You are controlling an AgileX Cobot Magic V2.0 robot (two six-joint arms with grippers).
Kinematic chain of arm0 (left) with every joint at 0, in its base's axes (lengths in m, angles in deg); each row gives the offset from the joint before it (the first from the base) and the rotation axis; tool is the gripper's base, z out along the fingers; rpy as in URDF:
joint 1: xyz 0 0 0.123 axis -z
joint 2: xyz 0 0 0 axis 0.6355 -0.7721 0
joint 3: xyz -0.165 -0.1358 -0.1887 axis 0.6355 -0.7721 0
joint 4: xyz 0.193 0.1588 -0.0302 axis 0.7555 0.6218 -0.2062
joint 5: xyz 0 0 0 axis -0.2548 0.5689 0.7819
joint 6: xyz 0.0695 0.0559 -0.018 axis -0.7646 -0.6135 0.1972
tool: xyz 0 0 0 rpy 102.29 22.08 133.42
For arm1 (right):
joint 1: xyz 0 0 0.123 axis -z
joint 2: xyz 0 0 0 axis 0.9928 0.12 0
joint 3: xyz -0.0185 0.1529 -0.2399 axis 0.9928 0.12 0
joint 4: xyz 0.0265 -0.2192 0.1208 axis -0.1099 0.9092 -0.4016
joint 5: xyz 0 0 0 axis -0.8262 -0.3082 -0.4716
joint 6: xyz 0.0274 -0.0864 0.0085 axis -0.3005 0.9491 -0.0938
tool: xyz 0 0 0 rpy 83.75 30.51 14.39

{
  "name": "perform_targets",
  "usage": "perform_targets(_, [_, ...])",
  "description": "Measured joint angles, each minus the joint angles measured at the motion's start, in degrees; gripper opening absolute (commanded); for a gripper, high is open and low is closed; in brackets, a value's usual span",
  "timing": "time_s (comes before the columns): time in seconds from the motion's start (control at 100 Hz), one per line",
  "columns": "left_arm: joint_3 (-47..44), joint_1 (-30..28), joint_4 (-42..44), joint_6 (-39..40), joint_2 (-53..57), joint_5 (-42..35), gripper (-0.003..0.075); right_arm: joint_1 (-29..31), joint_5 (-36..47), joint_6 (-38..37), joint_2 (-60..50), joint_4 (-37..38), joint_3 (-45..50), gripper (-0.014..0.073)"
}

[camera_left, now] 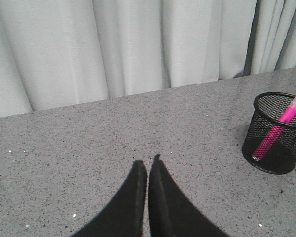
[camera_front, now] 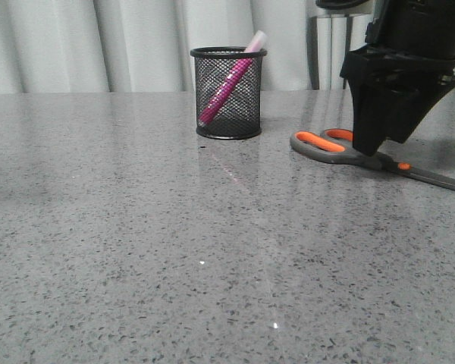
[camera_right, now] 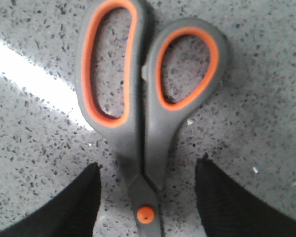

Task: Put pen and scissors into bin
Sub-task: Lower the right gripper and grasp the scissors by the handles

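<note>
The black mesh bin [camera_front: 228, 92] stands at the back middle of the table, with the magenta pen [camera_front: 226, 89] leaning inside it, its frosted cap above the rim. Both also show in the left wrist view: the bin [camera_left: 275, 133] and the pen [camera_left: 278, 129]. The grey scissors [camera_front: 341, 147] with orange loop linings lie flat on the table to the right of the bin. My right gripper [camera_right: 148, 170] is open low over them, a finger on either side of the shanks near the orange pivot [camera_right: 145, 214]. My left gripper [camera_left: 148, 165] is shut and empty over bare table.
White curtains [camera_front: 136, 42] hang behind the grey speckled table [camera_front: 174, 258]. The right arm's black body [camera_front: 406, 68] rises at the right edge and covers part of the scissors.
</note>
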Motion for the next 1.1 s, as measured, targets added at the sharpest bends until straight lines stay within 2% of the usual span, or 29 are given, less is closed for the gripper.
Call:
perform_targets(0.33, [0.0, 0.0, -0.1, 0.1, 0.1, 0.0, -0.0019, -3.0, 0.6, 1.0, 1.9, 2.2, 0.0, 0.0381])
perform_targets(1.1, [0.0, 0.0, -0.1, 0.1, 0.1, 0.0, -0.0019, -3.0, 2.2, 1.0, 2.8, 3.9, -0.3, 0.0381])
